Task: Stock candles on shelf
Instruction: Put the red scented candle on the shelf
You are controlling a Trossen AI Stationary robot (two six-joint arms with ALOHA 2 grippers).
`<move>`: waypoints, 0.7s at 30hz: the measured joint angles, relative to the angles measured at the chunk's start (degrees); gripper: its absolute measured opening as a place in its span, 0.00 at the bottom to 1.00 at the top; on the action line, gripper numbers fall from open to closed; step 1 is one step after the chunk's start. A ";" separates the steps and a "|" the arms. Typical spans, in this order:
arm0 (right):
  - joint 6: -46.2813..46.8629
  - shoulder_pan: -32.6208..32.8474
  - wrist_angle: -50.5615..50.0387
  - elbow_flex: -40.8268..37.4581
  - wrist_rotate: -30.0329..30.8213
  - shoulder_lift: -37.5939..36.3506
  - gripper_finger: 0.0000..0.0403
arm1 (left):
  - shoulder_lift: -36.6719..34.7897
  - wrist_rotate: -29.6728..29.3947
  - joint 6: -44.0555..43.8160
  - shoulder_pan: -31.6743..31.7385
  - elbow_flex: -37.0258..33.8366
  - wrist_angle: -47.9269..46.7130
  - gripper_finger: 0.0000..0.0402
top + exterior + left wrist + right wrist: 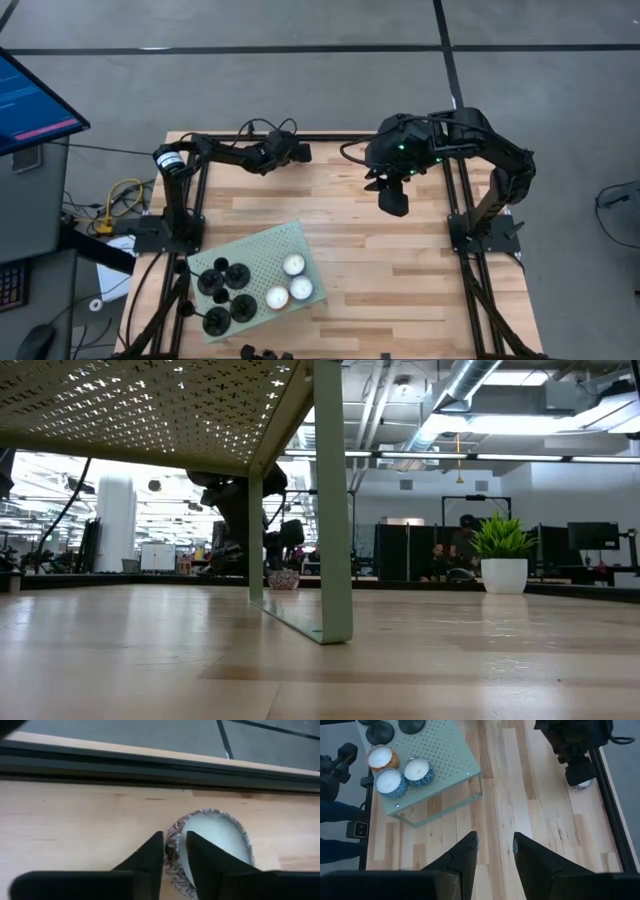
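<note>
Fourth candle (215,837) sits on the table (400,270) at the far edge, its rim between the left gripper (175,852) fingers, which straddle it, not closed. Likely light, rigid cup, wax soft: pinch the rim wall, modest force. Three candles (290,285) are on the shelf (262,250). Right gripper (494,845) hovers open mid-table.

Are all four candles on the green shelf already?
No, three candles sit on the shelf; the fourth candle is at the left gripper.
</note>
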 joint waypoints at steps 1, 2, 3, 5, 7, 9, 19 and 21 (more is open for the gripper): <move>0.00 0.00 0.00 0.00 0.00 0.00 0.29 | 0.00 0.10 0.00 0.01 -0.01 -0.25 0.19; 0.00 0.02 0.00 0.00 0.00 0.00 0.29 | 0.00 0.37 0.02 0.02 -0.02 -0.12 0.17; 0.00 0.02 0.00 0.00 -0.01 0.00 0.29 | 0.00 0.42 0.02 0.02 -0.12 0.08 0.15; 0.00 0.02 0.00 0.00 -0.02 0.00 0.29 | 0.00 0.46 0.04 0.23 -0.15 0.09 0.13; 0.00 0.02 0.00 0.00 -0.02 0.00 0.29 | 0.00 1.20 0.38 0.56 -0.15 0.16 0.12; 0.00 0.02 0.00 0.00 -0.01 0.00 0.29 | 0.00 2.39 1.11 0.88 -0.15 0.22 0.11; 0.01 0.07 0.00 0.00 -0.04 0.00 0.29 | -0.57 3.35 2.65 0.06 -0.22 -0.48 0.02; 0.01 0.07 0.00 0.00 0.01 0.00 0.29 | -1.44 3.43 3.80 -0.25 -0.23 -0.92 0.01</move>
